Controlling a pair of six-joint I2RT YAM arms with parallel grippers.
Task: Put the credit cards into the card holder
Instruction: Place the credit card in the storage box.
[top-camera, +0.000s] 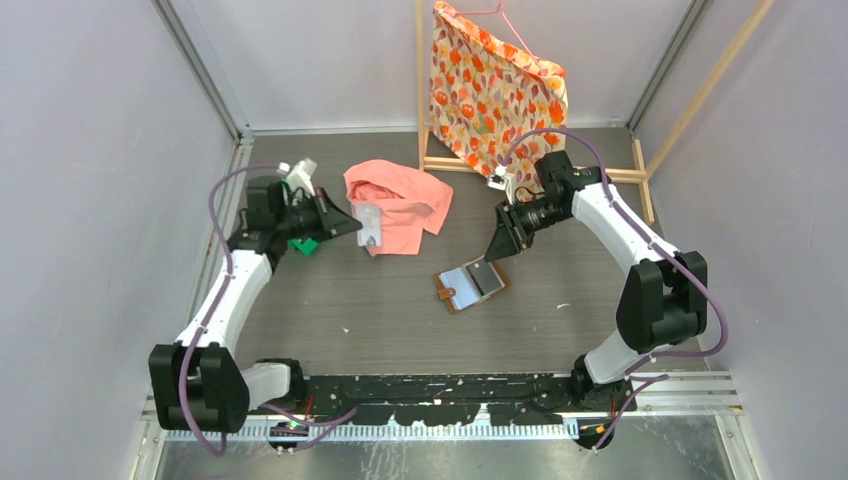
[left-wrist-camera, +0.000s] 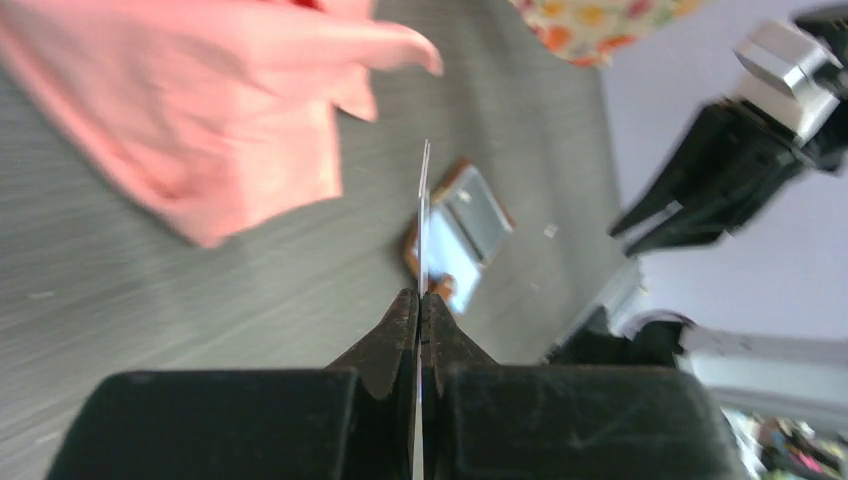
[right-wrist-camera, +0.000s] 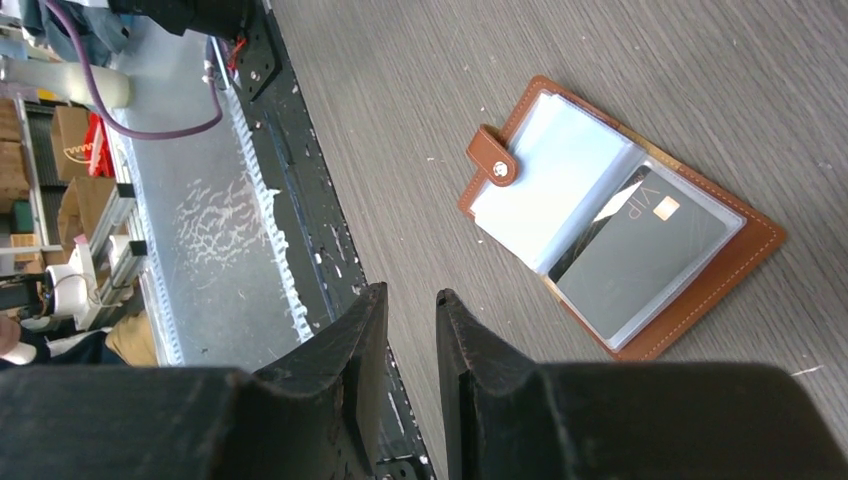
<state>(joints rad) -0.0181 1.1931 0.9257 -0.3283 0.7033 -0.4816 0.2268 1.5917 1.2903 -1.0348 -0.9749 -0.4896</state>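
- Left tool (left-wrist-camera: 419, 305): pressed together on a pale card (top-camera: 369, 226), pinching one edge; edge-on and upright in the wrist view.
- From above, held over the near left edge of the pink cloth (top-camera: 402, 205), off the desk (top-camera: 330, 310).
- Right tool (right-wrist-camera: 408, 295): fingers slightly spread, nothing between them, hovering just beside the card holder (right-wrist-camera: 560, 170) without touching it.
- Card holder: lying open and flat on the desk between the two arms, snap tab at its left edge in the top view.
- Dark card (right-wrist-camera: 640, 255) marked VIP tucked in one clear pocket; facing pocket pale, contents unclear.
- Floral bag (top-camera: 495, 90) hanging on a wooden frame at the back.
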